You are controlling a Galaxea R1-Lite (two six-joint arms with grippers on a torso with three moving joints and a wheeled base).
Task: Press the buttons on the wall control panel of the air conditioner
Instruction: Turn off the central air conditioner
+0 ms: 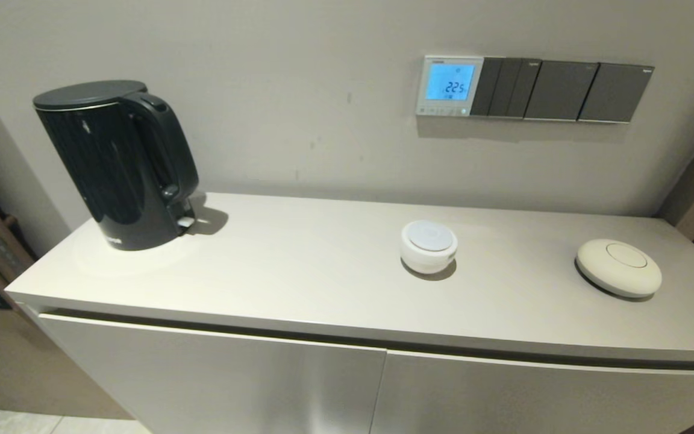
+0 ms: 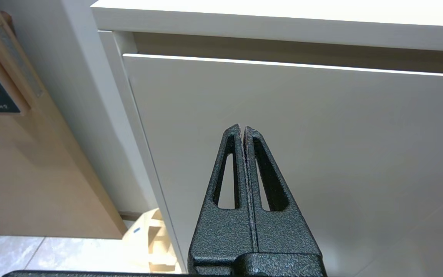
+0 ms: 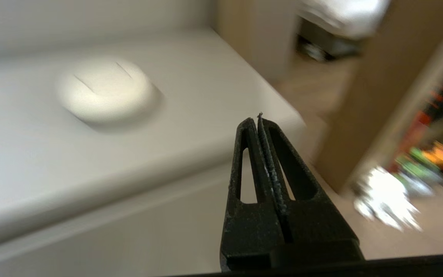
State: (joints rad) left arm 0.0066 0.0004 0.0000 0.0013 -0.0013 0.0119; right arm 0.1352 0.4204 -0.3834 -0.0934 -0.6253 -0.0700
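Note:
The wall control panel [image 1: 448, 85] is a small white-framed thermostat on the wall above the counter, its screen lit blue with digits. The buttons [image 1: 441, 110] are a row of tiny pale dots along its bottom edge. Neither arm shows in the head view. My left gripper [image 2: 243, 127] is shut and empty, low in front of the cabinet door. My right gripper [image 3: 257, 118] is shut and empty, below the counter's right front corner, far from the panel.
Dark grey switch plates [image 1: 561, 90] adjoin the panel on its right. On the counter [image 1: 299, 265] stand a black kettle [image 1: 115, 163], a small round white device [image 1: 428, 245] and a flat cream disc [image 1: 618, 266], which also shows in the right wrist view [image 3: 106, 90].

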